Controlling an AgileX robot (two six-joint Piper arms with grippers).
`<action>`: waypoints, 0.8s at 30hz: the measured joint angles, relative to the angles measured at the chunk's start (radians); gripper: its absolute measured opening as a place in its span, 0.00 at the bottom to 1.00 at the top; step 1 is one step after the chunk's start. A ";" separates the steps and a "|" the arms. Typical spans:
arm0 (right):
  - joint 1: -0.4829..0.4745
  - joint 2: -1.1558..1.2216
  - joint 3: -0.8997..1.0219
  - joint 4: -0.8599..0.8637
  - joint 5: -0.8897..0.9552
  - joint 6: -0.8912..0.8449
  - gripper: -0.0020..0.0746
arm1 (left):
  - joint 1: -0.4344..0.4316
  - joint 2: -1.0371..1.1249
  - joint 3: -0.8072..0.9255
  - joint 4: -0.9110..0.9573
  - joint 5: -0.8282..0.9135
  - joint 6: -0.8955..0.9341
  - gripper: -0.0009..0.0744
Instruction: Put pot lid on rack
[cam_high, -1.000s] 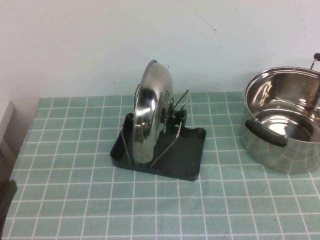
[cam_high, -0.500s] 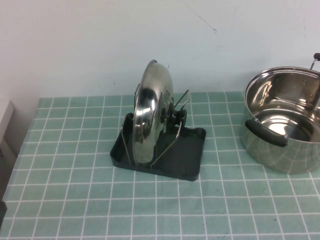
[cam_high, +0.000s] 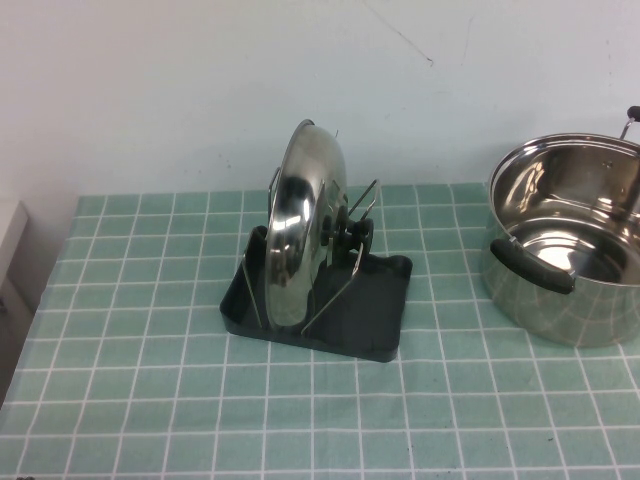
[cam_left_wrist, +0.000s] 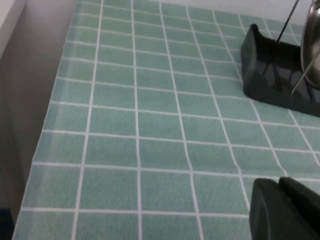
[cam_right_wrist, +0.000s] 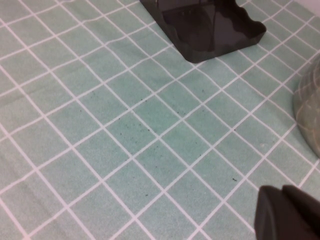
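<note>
The shiny steel pot lid (cam_high: 300, 230) stands on its edge in the rack (cam_high: 385, 335), held between the wire loops above the dark tray, with its black knob (cam_high: 352, 236) facing right. Neither gripper shows in the high view. In the left wrist view, my left gripper (cam_left_wrist: 279, 182) hovers shut and empty over the tiled cloth, well short of the rack (cam_left_wrist: 270, 75) and the lid's rim (cam_left_wrist: 314, 45). My right gripper (cam_right_wrist: 282, 190) is also shut and empty, low over the cloth some way from the rack's tray (cam_right_wrist: 210, 25).
A deep steel pot (cam_high: 570, 250) with black handles stands at the right of the table, and its side shows in the right wrist view (cam_right_wrist: 310, 110). The green checked cloth ends at the table's left edge (cam_left_wrist: 45, 130). A white wall runs behind.
The left arm's dark shape at the lower left of the high view has slid down and out of the picture. The lid, rack and pot have not moved.
</note>
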 joint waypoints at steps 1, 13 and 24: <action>0.000 0.000 0.000 0.000 0.000 0.000 0.02 | 0.000 -0.014 0.000 0.004 0.007 -0.005 0.01; 0.000 0.000 0.000 0.000 0.000 0.000 0.02 | 0.061 -0.111 -0.002 0.021 0.036 0.016 0.01; 0.000 0.000 0.000 0.000 0.000 0.000 0.02 | 0.060 -0.113 -0.002 0.023 0.038 0.079 0.01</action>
